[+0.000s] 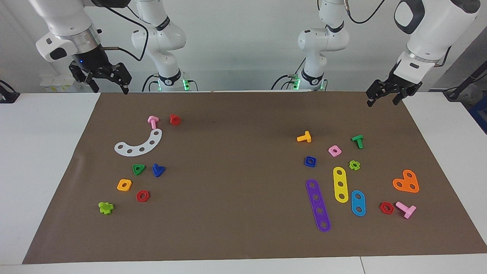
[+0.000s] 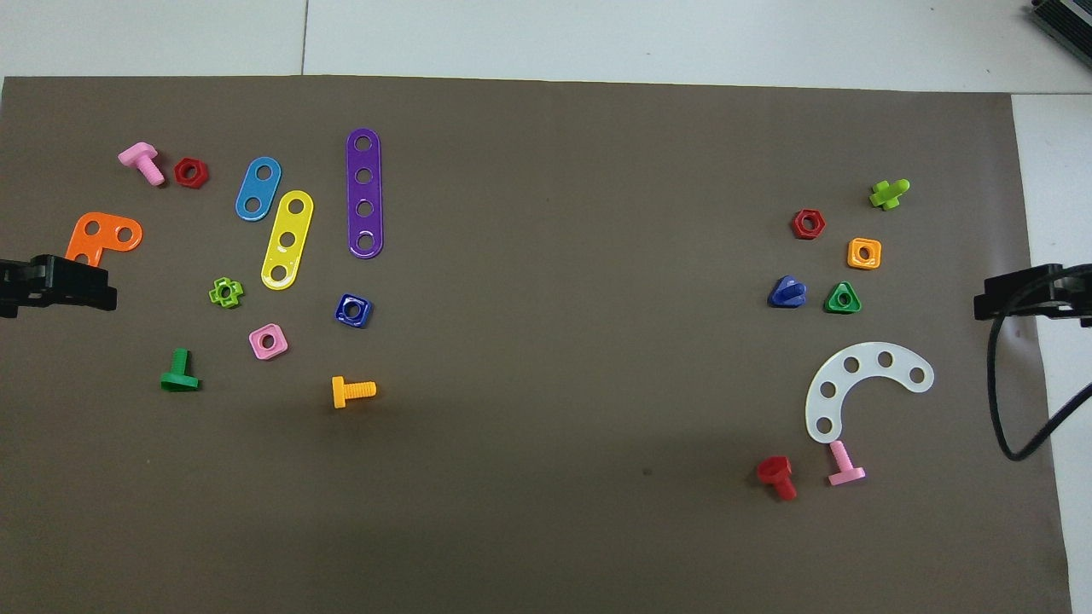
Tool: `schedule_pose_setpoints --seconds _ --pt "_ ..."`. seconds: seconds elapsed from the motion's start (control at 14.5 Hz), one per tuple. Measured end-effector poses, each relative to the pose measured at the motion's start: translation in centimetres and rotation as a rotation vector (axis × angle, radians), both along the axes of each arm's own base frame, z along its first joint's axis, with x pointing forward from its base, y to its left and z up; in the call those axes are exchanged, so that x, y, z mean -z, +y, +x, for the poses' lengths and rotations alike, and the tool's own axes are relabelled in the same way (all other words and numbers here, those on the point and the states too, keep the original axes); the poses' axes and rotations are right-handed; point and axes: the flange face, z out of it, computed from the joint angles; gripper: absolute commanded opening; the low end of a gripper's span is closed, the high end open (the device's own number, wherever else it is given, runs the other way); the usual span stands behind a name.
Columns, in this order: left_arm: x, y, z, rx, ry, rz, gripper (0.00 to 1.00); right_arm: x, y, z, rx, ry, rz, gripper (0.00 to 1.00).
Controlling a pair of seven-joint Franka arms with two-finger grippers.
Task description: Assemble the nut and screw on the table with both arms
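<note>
The dark-blue square nut (image 1: 311, 161) (image 2: 353, 309) lies on the brown mat (image 1: 236, 198) toward the left arm's end, beside a pink square nut (image 1: 335, 150). The dark-blue screw (image 1: 158, 169) (image 2: 787, 292) with its triangular head lies toward the right arm's end, beside a green triangular nut (image 1: 139, 169). My left gripper (image 1: 382, 102) (image 2: 102, 290) hangs open and empty above the mat's edge at its own end. My right gripper (image 1: 110, 90) (image 2: 990, 303) hangs open and empty above the mat's edge at its end. Both are well clear of the parts.
Near the nut lie purple (image 1: 318, 205), yellow (image 1: 340, 184) and blue (image 1: 358, 203) strips, an orange screw (image 1: 304, 137) and a green screw (image 1: 357, 141). Near the screw lie a white curved strip (image 1: 139, 144), an orange nut (image 1: 124, 185) and a red nut (image 1: 142, 196).
</note>
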Motion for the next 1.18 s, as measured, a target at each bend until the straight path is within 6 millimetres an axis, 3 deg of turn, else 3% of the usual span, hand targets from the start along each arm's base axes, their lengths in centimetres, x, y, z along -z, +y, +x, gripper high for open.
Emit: schedule_pose_setpoints --seconds 0.14,0.28,0.48,0.76,0.97,1.18 --pt "0.0 0.0 0.0 0.000 0.000 0.000 1.00 1.4 0.2 1.4 -0.027 -0.022 0.014 1.00" --pt "0.0 0.0 0.0 0.000 0.000 0.000 1.00 4.6 0.5 3.1 -0.063 -0.034 0.028 1.00" --pt "0.0 0.0 0.0 0.000 0.000 0.000 1.00 12.1 1.0 5.0 -0.118 -0.035 0.031 1.00" --pt "0.0 0.0 0.0 0.000 0.000 0.000 1.00 22.2 2.0 5.9 -0.201 -0.042 0.019 1.00" --pt "0.0 0.0 0.0 0.000 0.000 0.000 1.00 26.7 3.4 6.5 -0.247 -0.061 0.007 0.99" --pt "0.0 0.0 0.0 0.000 0.000 0.000 1.00 30.2 4.8 6.9 -0.270 -0.079 -0.003 0.88"
